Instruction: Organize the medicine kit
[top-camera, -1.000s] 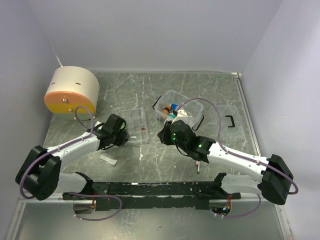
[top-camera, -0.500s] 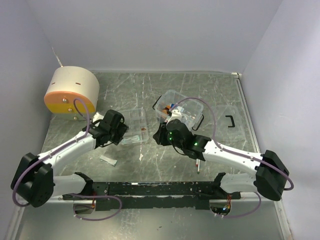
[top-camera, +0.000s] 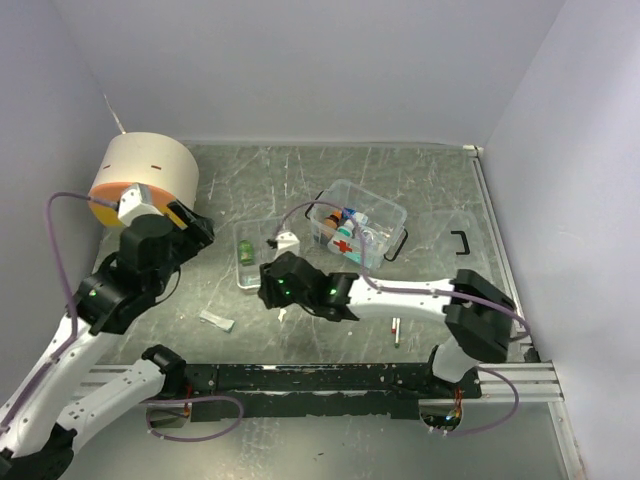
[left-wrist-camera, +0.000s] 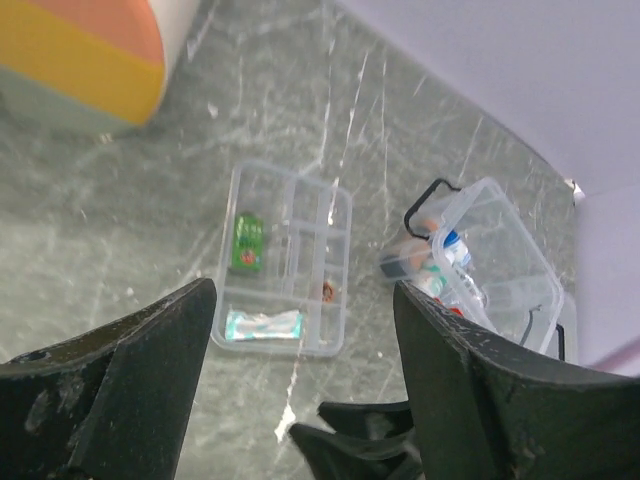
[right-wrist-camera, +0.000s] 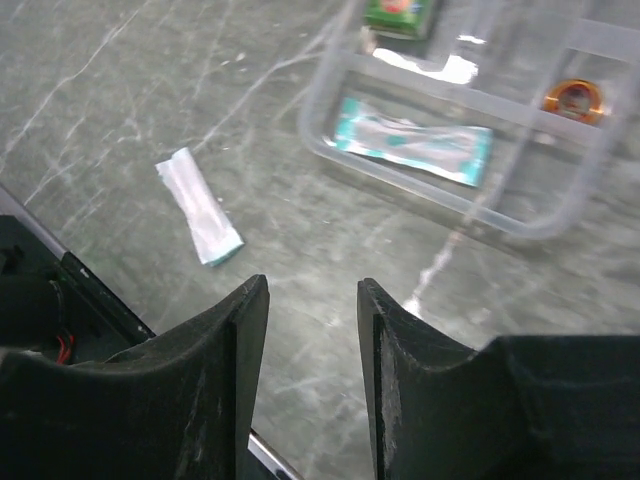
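Medicine kit: long axis far-left to near-right; red cross faces near.

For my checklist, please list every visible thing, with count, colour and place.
medicine kit box: 1, clear, red cross, centre-right
compartment tray: 1, clear, left of box
green packet: 1, in tray
teal sachet: 1, in tray
orange item: 1, in tray
white sachet: 1, on table
thin stick: 1, white, table front-right
drum: 1, beige and orange, far left
black handle: 1, right of box
left gripper: 1, black, open
right gripper: 1, black, open
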